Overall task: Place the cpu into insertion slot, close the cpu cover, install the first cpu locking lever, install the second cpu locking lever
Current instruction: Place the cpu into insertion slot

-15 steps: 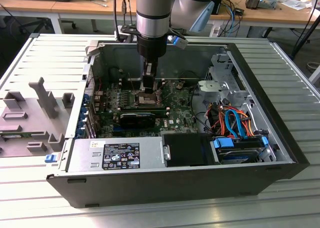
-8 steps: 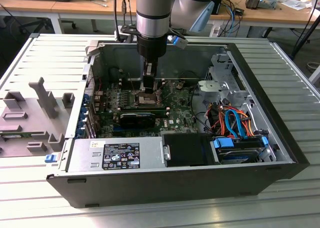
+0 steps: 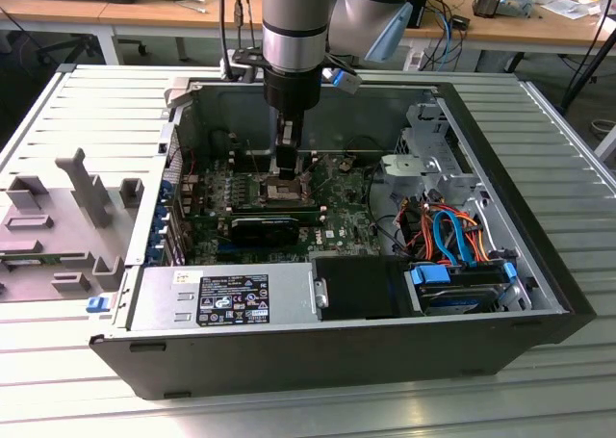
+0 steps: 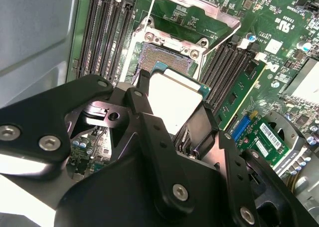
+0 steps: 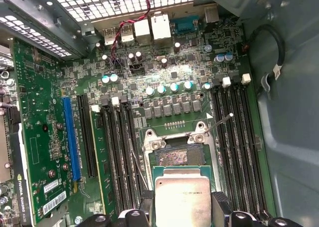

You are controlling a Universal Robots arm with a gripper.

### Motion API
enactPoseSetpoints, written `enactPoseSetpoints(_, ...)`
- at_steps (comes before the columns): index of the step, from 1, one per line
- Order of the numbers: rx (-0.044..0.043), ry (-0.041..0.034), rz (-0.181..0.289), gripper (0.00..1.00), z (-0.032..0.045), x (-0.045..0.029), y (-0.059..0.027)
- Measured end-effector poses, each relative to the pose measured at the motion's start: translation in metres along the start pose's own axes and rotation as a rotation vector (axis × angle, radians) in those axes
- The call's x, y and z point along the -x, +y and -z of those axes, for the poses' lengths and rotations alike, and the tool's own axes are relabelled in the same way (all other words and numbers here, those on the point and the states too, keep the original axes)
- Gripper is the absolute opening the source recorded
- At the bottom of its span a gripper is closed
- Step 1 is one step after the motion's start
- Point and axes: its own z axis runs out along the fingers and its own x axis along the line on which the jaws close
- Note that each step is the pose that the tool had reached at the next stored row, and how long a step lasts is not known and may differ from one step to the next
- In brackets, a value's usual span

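silver cpu [image 5: 182, 194] pinched in the hand [image 5: 183, 209], partly over the insertion slot [image 5: 175, 158]; a skewed seating could damage the slot.

desk [image 3: 568, 380]: we see a ribbed silver surface across the frame
centre: we find an open computer case [image 3: 318, 356] lying on it
left edge: grey plastic moulding [image 3: 58, 226]

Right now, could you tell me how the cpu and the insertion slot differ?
The cpu has a pale metal top; the insertion slot has a dark centre. The cpu is gripped by the tool; the insertion slot lies fixed in the board, empty. Both are square.
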Motion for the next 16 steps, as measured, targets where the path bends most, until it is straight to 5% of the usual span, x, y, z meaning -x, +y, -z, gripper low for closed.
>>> enactPoseSetpoints(16, -0.0004, -0.0001, 0.023, 0.54, 0.0000, 0.0000, 0.0000)
